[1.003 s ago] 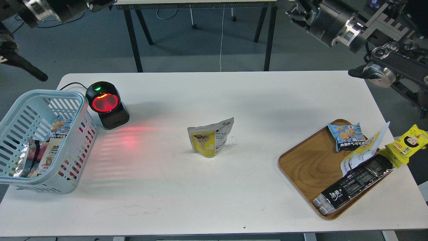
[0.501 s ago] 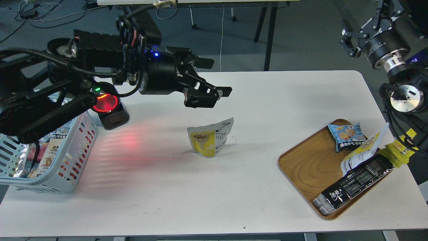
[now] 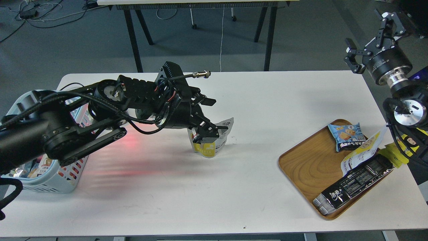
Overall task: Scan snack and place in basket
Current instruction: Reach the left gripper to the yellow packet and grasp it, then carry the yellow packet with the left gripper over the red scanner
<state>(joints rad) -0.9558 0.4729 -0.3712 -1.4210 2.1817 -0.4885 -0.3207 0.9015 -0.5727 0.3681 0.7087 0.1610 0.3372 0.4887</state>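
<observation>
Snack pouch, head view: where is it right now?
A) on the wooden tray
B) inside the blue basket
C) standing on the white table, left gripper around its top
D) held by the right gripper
C: the snack pouch stands on the table, the open left gripper straddling its top.

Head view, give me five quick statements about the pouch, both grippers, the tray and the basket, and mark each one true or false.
1. The left gripper is at the snack pouch, fingers spread. True.
2. The snack pouch lies flat on the table. False: it stands upright.
3. The right gripper holds a packet. False: it is open, empty and raised off the table's right end.
4. The long black packet lies on the wooden tray. True.
5. The blue basket sits at the table's right end. False: it sits at the left end, behind the left arm.
</observation>
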